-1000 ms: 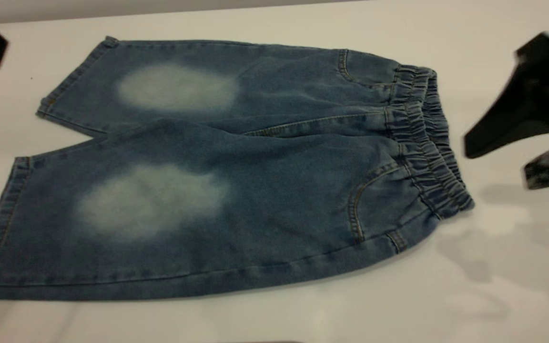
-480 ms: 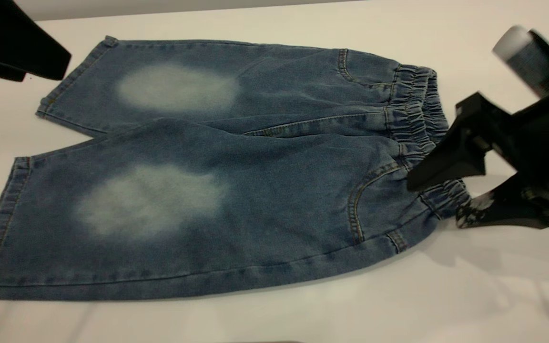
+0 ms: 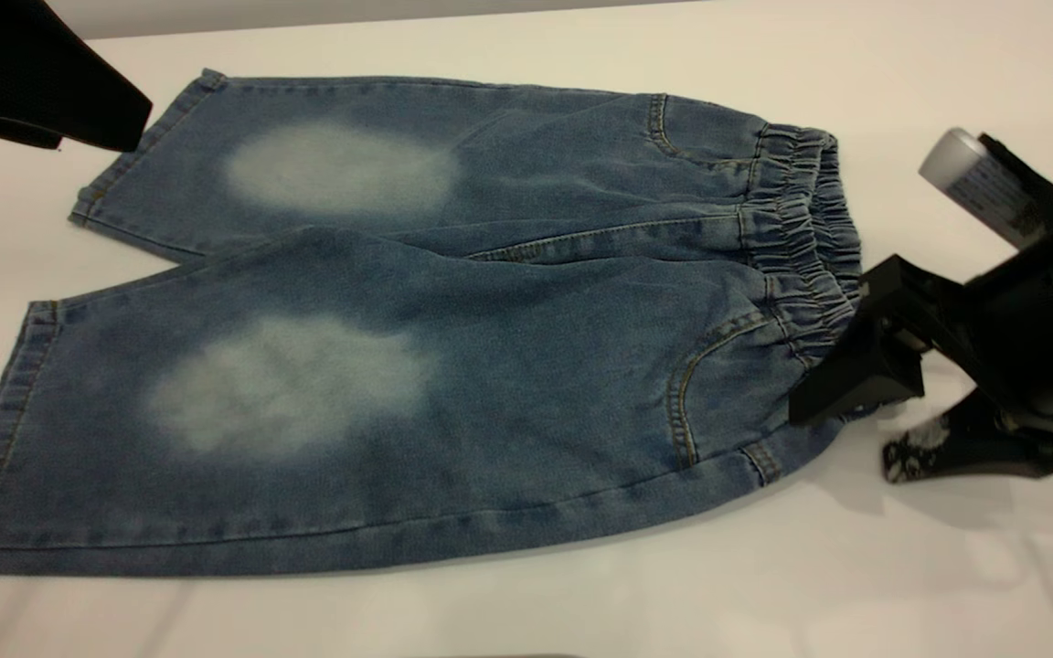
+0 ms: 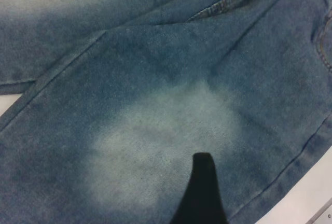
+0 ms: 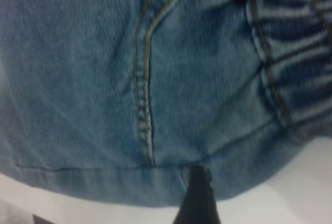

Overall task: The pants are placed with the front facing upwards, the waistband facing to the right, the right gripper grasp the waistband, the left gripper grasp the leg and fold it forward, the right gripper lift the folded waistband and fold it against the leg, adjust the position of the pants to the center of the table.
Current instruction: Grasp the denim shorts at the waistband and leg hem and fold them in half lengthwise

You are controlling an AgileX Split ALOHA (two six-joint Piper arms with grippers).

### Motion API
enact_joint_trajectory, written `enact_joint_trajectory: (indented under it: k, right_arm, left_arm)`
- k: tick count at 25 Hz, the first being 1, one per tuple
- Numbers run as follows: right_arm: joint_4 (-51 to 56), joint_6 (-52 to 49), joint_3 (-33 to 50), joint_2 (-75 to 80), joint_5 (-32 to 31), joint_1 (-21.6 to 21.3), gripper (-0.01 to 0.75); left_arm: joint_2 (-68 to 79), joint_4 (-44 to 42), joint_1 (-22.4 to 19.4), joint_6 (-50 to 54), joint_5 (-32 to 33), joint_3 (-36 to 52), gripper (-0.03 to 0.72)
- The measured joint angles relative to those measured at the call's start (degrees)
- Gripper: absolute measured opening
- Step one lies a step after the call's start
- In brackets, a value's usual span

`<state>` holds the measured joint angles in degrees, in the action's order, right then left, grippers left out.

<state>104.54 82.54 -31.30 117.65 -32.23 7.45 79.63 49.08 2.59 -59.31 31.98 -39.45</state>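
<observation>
- The pants (image 3: 417, 320) lay flat and unfolded on the white desk (image 3: 947, 585), front up, with the waistband (image 3: 805, 256) toward the right; no fold had been made.
- Everything was left to do: both grasps, both folds and the centring.
- The right tool (image 3: 842, 439) was low at the near end of the waistband, released, one finger over the denim and the other on the desk just beside it, so I judged it about to close there.
- The left tool (image 3: 129, 123) hung above the far leg's hem, not touching the cloth; it was released.
</observation>
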Motion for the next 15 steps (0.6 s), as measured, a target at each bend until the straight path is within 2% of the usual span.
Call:
enact_joint_trajectory:
  k: [15]
  right_arm:
    - [0.0,3.0,-4.0,0.0,4.4,0.0,0.512]
  left_arm:
    - [0.0,0.0,0.0,0.0,-0.1,0.0,0.557]
